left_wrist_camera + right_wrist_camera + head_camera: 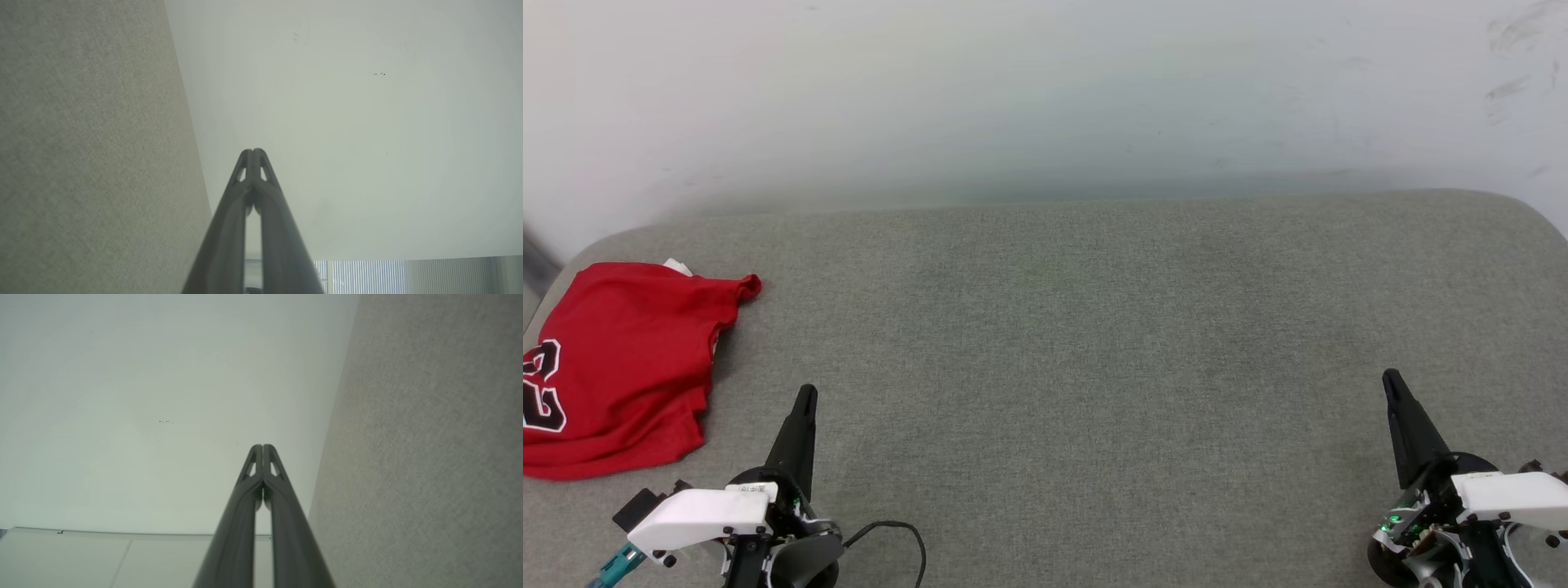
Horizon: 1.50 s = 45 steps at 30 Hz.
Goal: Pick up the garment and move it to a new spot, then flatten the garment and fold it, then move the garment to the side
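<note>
My left gripper [805,394] is closed all the way, its two dark fingers [226,232] pressed tip to tip with nothing caught between them. It sits over the near left part of the grey fabric pad [1094,343], pointing towards the pad's far edge. My right gripper [1390,377] is the same: fingers [237,531] squeezed together, empty, over the pad's near right corner and also aimed at the far edge. Neither set of tips touches the pad. A thin black cable [907,532] loops over the pad's near edge, beside the left wrist housing. The garment [621,359] lies rumpled on the pad's left edge, about midway between near and far sides, clear of both grippers. It is red, with part of a black numeral [543,384] outlined in white facing up and a scrap of white at its far side. A pale wall [1045,98] rises behind the pad's far edge
</note>
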{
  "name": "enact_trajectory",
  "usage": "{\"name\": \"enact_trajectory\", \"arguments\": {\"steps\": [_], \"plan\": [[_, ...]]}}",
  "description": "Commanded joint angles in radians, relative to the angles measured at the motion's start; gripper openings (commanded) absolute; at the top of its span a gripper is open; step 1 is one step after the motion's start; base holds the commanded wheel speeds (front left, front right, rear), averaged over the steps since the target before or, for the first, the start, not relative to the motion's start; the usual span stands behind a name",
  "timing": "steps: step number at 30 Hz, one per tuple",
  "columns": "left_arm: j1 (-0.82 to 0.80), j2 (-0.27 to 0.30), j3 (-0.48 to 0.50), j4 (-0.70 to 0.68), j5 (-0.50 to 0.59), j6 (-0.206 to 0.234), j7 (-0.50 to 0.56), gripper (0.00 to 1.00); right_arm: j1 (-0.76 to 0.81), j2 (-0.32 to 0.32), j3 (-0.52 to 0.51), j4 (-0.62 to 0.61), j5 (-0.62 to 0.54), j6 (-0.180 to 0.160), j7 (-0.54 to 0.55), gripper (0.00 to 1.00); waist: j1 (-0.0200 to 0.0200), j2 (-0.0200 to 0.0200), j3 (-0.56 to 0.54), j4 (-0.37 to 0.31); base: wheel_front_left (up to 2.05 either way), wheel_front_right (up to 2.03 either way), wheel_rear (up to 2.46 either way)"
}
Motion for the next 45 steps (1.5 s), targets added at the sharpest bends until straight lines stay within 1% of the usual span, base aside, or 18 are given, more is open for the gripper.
{"name": "enact_trajectory", "arguments": {"steps": [1, 40, 41, 42, 43, 44, 45], "plan": [[-0.006, -0.001, 0.003, 0.001, 0.003, -0.003, 0.003, 0.0, -0.01, 0.004, 0.001, 0.001, 0.003, 0.0, 0.001, 0.0, 0.0, 0.0, 0.0, 0.0, 0.0, 0.0, 0.0], [-0.006, -0.001, 0.002, 0.001, 0.002, -0.003, 0.002, 0.0, -0.01, 0.004, 0.001, 0.001, 0.003, 0.0, 0.001, 0.0, 0.0, 0.0, 0.0, 0.0, 0.0, 0.0, 0.0], [0.0, 0.0, 0.0, 0.0, 0.0, 0.0, 0.0, 1.0, 0.0, 0.0, 0.0, 0.0, 0.0, 0.0, 0.0, 1.0, 0.0001, 0.0, 0.0, 0.0, 0.0, 0.0, 0.0], [0.004, -0.001, -0.002, 0.006, 0.0, 0.001, -0.001, 1.0, 0.005, 0.0, 0.001, 0.006, -0.001, 0.0, -0.001, 1.0, 0.0001, 0.0, 0.0, 0.0, 0.0, 0.0, 0.0], [0.011, -0.001, -0.003, 0.014, 0.0, 0.001, -0.002, 0.0, 0.013, 0.0, 0.002, 0.014, -0.001, 0.0, -0.001, 0.0, 0.0001, 0.0, 0.0, 0.0, 0.0, 0.0, 0.0], [0.02, -0.002, -0.004, 0.023, 0.001, 0.001, -0.002, 1.0, 0.022, 0.0, 0.002, 0.022, -0.001, 0.0, -0.001, 1.0, 0.0001, 0.0, 0.0, 0.0, 0.0, 0.0, 0.0], [0.03, -0.004, -0.004, 0.034, 0.0, 0.001, -0.001, 1.0, 0.032, 0.0, 0.001, 0.033, -0.001, 0.0, -0.001, 1.0, 0.0001, 0.0, 0.0, 0.0, 0.0, 0.0, 0.0]]}}
